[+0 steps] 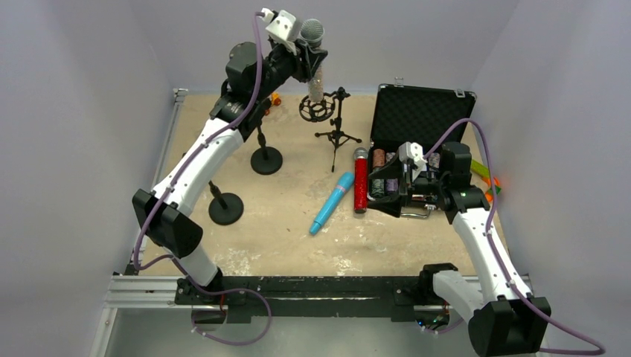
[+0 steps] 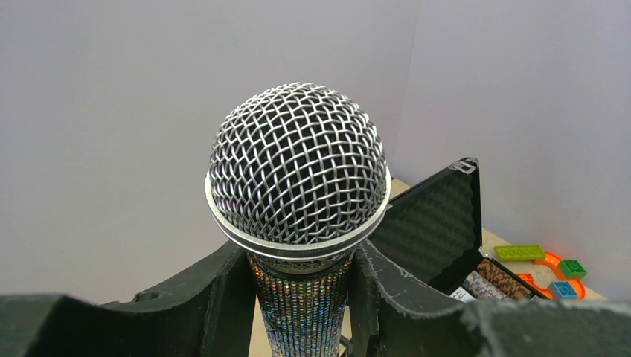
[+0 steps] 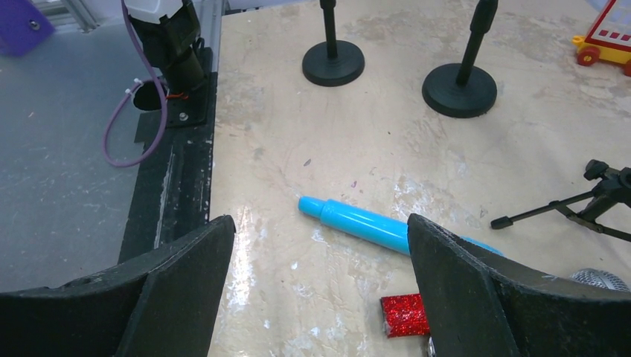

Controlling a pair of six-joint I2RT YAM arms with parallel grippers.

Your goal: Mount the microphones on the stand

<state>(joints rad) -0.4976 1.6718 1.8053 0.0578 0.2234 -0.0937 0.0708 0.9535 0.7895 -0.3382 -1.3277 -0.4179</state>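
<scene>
My left gripper [image 1: 311, 53] is raised at the back of the table, shut on the silver-glitter microphone [image 2: 301, 305] just under its grey mesh head [image 2: 298, 163]. The microphone [image 1: 315, 71] hangs upright, its tail right above the ring mount [image 1: 318, 110] of the black tripod stand [image 1: 338, 134]. The light blue microphone [image 1: 332, 201] and the red-glitter microphone [image 1: 361, 182] lie on the table. My right gripper [image 3: 320, 223] stands open, nothing between its fingers, well above the table by the blue microphone [image 3: 364, 223] and the red one's tail [image 3: 405, 314].
Two round-base stands [image 1: 266, 160] [image 1: 225, 208] are on the left of the table. An open black case [image 1: 417, 119] holding several small items sits at the right, beside my right gripper [image 1: 393, 195]. Coloured toy bricks [image 2: 543, 260] lie beyond it.
</scene>
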